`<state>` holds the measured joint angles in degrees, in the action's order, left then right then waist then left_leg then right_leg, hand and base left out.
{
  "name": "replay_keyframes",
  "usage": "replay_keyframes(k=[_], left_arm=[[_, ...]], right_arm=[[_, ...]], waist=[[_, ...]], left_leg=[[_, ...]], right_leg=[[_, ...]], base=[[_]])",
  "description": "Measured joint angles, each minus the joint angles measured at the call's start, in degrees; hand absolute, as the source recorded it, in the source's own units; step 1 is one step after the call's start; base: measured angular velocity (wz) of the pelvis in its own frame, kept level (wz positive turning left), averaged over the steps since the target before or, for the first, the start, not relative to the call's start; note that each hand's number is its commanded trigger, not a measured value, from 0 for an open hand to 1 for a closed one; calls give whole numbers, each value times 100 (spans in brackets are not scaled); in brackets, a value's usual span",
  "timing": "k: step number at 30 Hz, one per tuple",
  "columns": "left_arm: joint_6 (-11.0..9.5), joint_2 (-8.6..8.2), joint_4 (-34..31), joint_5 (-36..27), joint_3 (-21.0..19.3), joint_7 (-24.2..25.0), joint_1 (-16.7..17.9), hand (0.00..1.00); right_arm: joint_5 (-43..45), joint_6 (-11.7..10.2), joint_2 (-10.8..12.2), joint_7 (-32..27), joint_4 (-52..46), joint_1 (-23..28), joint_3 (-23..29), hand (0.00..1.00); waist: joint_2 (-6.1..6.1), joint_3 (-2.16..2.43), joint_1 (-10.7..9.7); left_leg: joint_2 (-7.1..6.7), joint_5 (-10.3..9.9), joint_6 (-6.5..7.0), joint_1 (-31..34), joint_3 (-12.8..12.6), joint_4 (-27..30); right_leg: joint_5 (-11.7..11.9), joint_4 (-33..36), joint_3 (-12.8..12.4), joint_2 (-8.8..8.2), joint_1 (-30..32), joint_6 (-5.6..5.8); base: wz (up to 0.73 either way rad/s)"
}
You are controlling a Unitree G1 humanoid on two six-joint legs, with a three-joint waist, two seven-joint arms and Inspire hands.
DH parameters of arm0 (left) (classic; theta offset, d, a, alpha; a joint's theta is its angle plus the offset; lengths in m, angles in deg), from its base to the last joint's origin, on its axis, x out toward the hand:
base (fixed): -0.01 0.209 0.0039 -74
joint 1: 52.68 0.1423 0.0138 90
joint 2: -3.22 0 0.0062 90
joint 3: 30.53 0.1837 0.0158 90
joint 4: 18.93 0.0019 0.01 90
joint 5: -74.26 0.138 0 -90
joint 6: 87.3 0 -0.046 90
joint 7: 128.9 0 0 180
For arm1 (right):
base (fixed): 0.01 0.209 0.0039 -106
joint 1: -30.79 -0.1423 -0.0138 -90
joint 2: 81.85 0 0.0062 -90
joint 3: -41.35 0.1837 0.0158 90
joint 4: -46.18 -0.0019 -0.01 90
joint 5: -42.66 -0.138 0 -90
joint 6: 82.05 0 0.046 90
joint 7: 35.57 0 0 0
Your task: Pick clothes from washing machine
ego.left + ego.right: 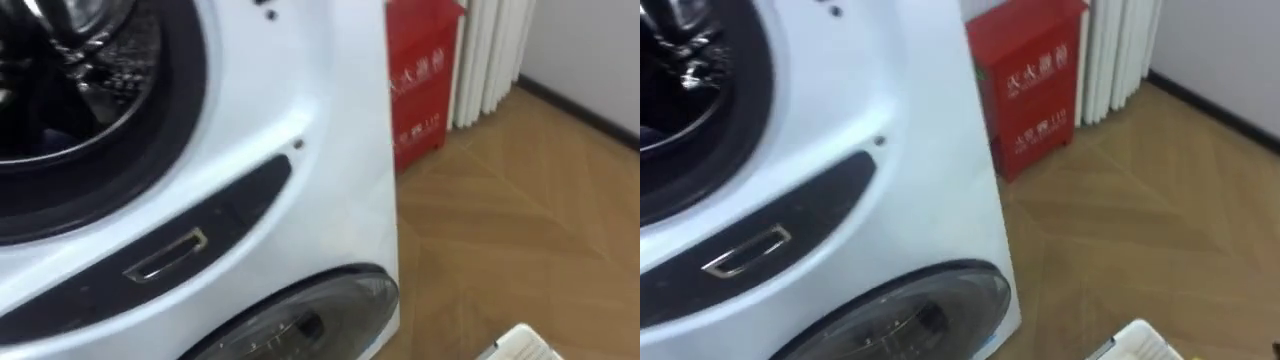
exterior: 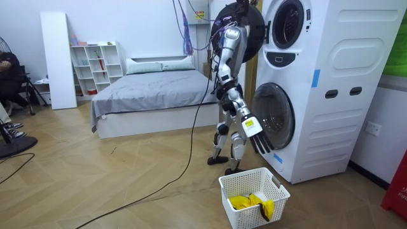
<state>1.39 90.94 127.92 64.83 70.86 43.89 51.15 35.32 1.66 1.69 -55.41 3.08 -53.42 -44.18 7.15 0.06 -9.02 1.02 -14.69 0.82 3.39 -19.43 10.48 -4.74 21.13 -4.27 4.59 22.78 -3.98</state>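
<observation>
I stand close in front of a white stacked washing machine [image 2: 318,83]. Its upper drum [image 1: 60,70] gapes open at the top left of the eye views, with shiny metal inside; the dark upper door [image 2: 245,25] is swung out by my head. No clothes can be made out in the drum. The lower round glass door [image 1: 300,320] sits below it. My right hand [image 2: 257,132] hangs low in front of the lower door, open with straight fingers and holding nothing. On the floor by my feet a white laundry basket [image 2: 280,191] holds yellow clothes [image 2: 251,202].
A red cabinet [image 1: 425,80] and a white radiator [image 1: 490,55] stand past the machine's corner. The basket's corner [image 1: 515,345] shows at the lower right. A bed [image 2: 152,89] and white shelves [image 2: 95,63] lie behind me. A person [image 2: 9,70] sits at the room view's left.
</observation>
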Motion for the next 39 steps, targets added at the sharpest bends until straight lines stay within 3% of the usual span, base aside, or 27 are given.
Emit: replay_keyframes(k=[2,4,7,9,11,12,16,20,23,32,39], left_arm=[[4,-62,22,40,-22,-16,-81,0],[3,-112,56,105,-135,-45,-116,0],[16,-142,55,115,-252,-150,-115,0],[21,-154,48,125,-327,-206,-115,0],[56,-183,73,120,-459,-314,-107,0],[59,-185,88,123,-458,-348,-112,0],[105,-210,142,121,-449,-443,-108,0],[115,-353,282,162,-495,-489,-119,0],[121,-361,422,284,-556,-487,-164,0],[192,-401,532,519,-1129,-512,-236,0],[268,-411,710,522,-1151,-655,-271,0]], right_arm=[[7,4,47,188,69,51,-40,0],[18,7,135,391,219,49,-49,0],[-65,7,325,701,369,85,-89,0],[-219,21,482,821,599,120,-104,0],[-326,195,726,979,924,166,-144,0],[-349,240,772,1012,987,191,-177,0],[-438,373,996,1218,1527,250,-512,0],[-456,442,1181,1437,1680,227,-562,0],[-427,457,1325,1667,1771,167,-663,0],[-326,538,1332,2076,2002,36,-777,0],[-325,625,1329,2162,2022,-3,-831,0]], waist=[[-30,12,122],[-119,-36,177],[-226,-34,197],[-331,-61,284],[-489,-30,342],[-502,-19,349],[-650,-51,434],[-623,-51,514],[-634,-56,556],[-709,-81,796],[-713,-84,825]], left_leg=[[46,-2,-7,-61,92,-26],[68,6,-18,-212,156,-71],[101,18,-29,-358,244,-79],[120,19,-30,-508,252,-97],[132,19,-31,-621,373,-102],[134,19,-31,-650,442,-103],[156,19,-31,-766,633,-130],[160,19,-30,-800,724,-136],[159,19,-30,-879,811,-147],[157,18,-30,-1008,906,-175],[172,17,-30,-1114,1019,-180]], right_leg=[[48,-168,116,0,-170,-25],[53,-247,213,-2,-341,-32],[33,-344,345,-24,-567,-39],[-17,-368,377,-24,-717,-36],[-62,-473,491,-38,-915,-39],[-68,-495,532,-44,-964,-39],[-59,-740,628,-44,-1260,2],[70,-970,675,-55,-1454,52],[68,-995,767,-87,-1565,58],[57,-1136,1021,-138,-1834,79],[40,-1143,1122,-138,-1994,72]], base=[[19],[18],[15],[10],[25],[35],[26],[9],[15],[15],[10]])
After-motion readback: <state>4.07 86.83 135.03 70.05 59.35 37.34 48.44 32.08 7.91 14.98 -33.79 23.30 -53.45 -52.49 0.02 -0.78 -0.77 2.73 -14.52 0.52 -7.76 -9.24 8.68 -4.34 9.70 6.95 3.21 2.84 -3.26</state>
